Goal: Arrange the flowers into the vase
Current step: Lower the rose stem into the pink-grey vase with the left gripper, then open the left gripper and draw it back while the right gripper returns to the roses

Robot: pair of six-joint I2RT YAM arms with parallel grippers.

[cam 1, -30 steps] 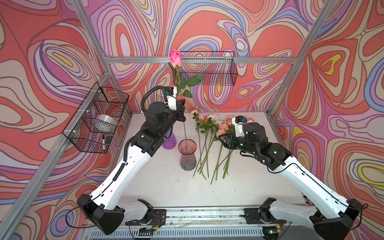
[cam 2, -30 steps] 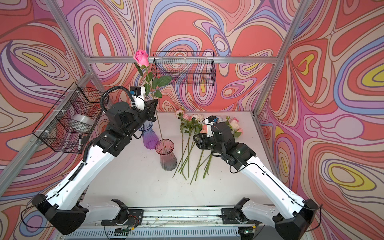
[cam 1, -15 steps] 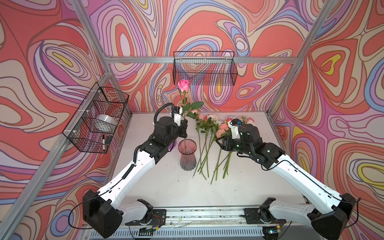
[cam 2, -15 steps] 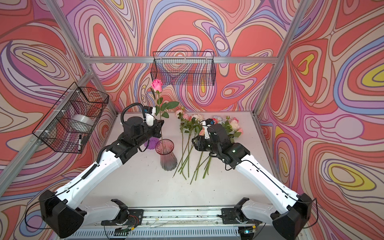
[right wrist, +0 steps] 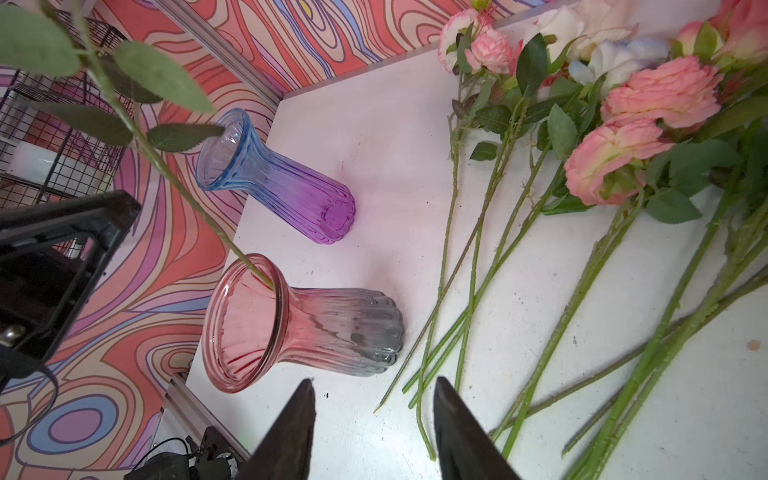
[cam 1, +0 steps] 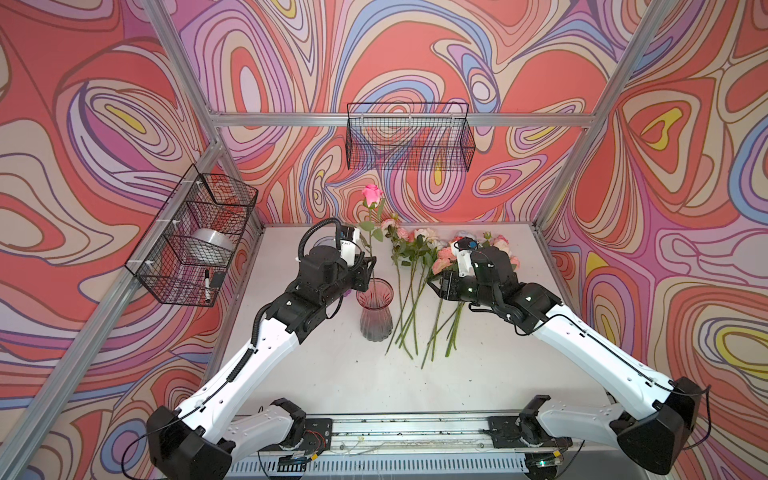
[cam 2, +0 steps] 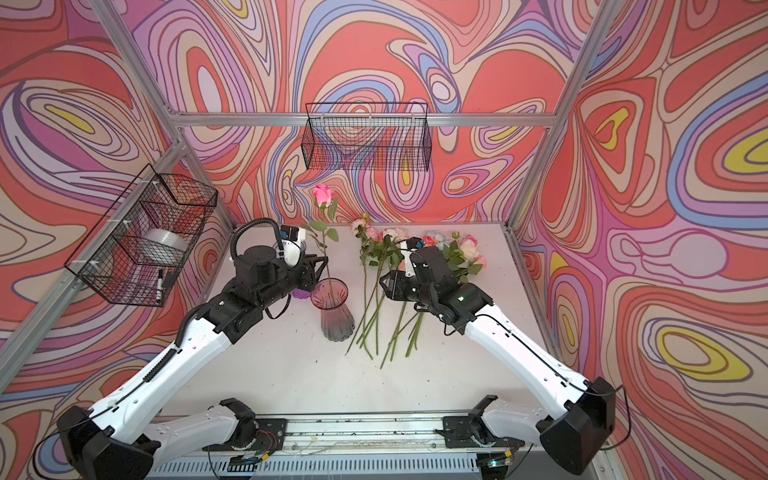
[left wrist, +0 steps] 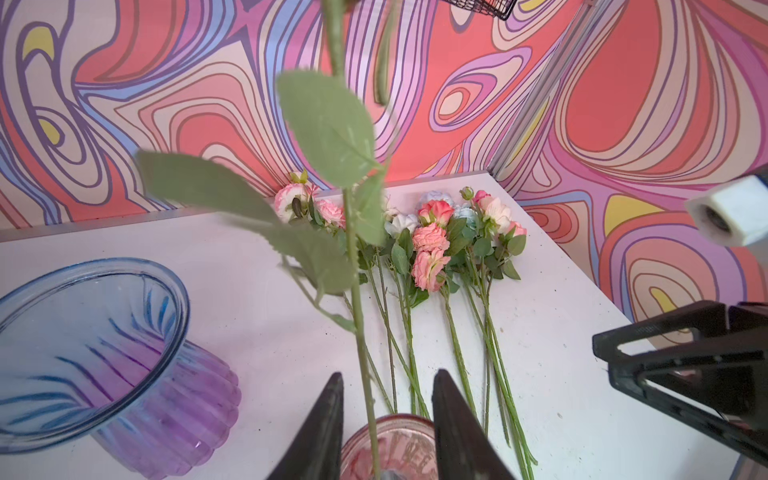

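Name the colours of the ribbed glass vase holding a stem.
The vase: pink top, grey base; right wrist view.

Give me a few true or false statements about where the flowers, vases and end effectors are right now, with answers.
1. The pink rose stands in the pink-grey vase. True.
2. The blue-purple vase holds two flowers. False: it is empty.
3. The left end effector is clamped on the pink rose. False: its jaws stand apart on either side of the stem.
4. The remaining flowers lie on the table. True.

Swirl-patterned walls (cam 1: 415,50), white tabletop (cam 1: 340,374), wire basket (cam 1: 409,141) on back wall.
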